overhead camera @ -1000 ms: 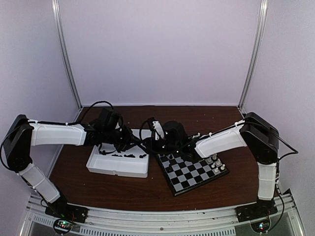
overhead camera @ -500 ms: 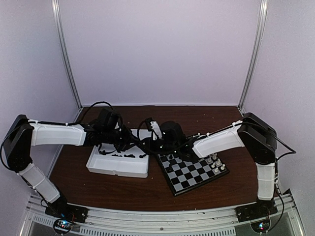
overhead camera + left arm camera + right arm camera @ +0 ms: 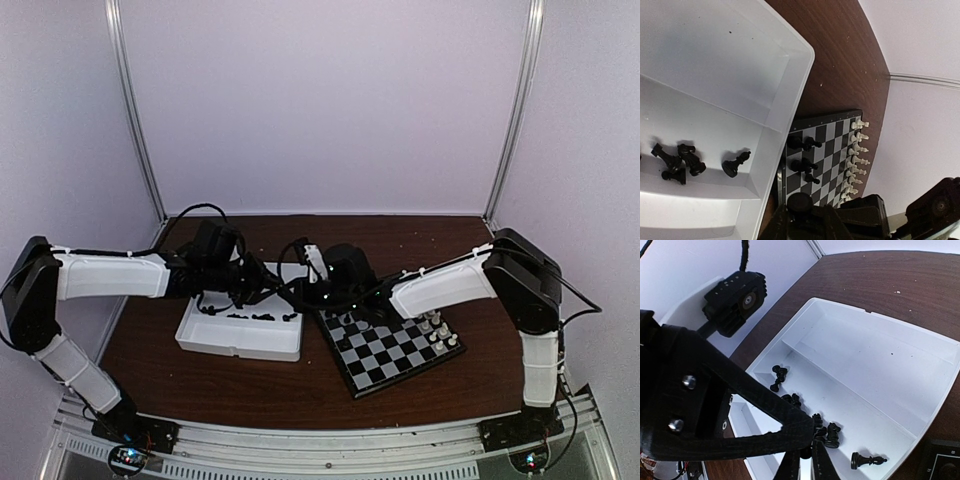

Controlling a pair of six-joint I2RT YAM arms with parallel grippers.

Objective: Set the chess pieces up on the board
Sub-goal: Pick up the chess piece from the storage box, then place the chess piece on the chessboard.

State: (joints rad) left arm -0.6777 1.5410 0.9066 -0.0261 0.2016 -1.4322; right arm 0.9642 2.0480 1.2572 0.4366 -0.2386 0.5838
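Observation:
Several tiny black chess pieces (image 3: 677,161) lie in the white tray, also seen in the right wrist view (image 3: 867,459). A few black pieces (image 3: 805,144) stand on the board (image 3: 395,352) along its left side. My left gripper (image 3: 268,290) is over the tray's right end. In its wrist view it (image 3: 801,210) is shut on a black piece whose round base (image 3: 800,201) shows between the fingertips. My right gripper (image 3: 305,293) reaches over the tray's right part. In its wrist view it (image 3: 806,460) is shut on a small black piece (image 3: 805,453).
The white partitioned tray (image 3: 235,350) lies left of the board, its rim almost touching it. A row of white pieces (image 3: 857,150) stands along the board's right side (image 3: 440,335). The two grippers are close together. Brown table, lilac walls behind.
My right arm has moved a little left, over the tray. My left arm has barely shifted.

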